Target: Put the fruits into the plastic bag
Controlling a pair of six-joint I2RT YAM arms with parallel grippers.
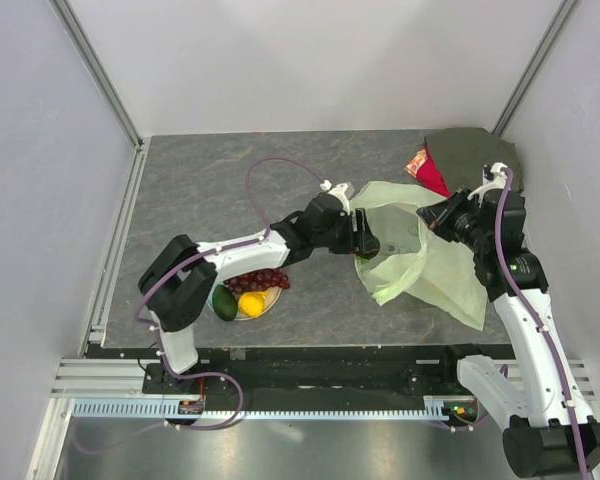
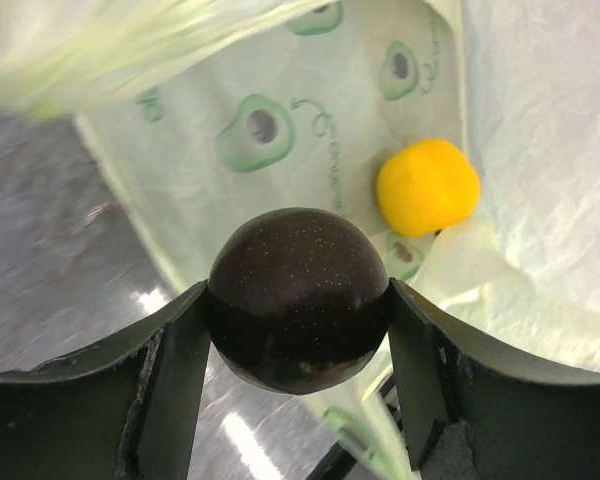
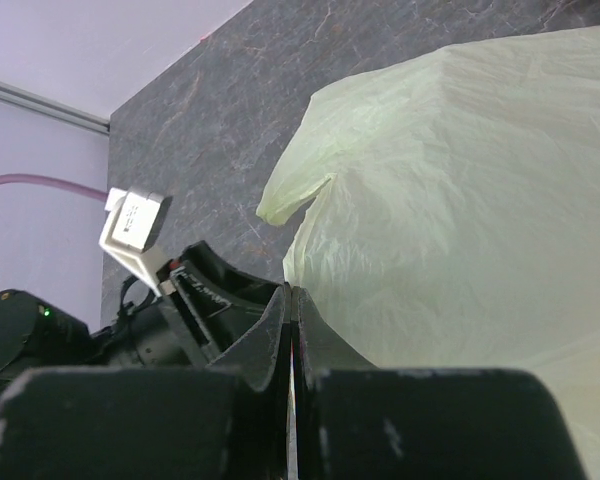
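Grey stone-patterned desk (image 1: 200,190) enclosed by white walls. At the open mouth of the plastic bag (image 1: 430,265) (pale green, printed with avocados) a dark round fruit (image 2: 298,305) is clamped between the left fingers (image 2: 170,390). An orange (image 2: 427,187) is seen lying inside the bag. The bag's upper edge is pinched by the right fingers (image 3: 330,350), which are pressed together. Grapes (image 1: 263,279), an avocado (image 1: 224,302) and a lemon (image 1: 251,304) are shown on the plate (image 1: 270,303).
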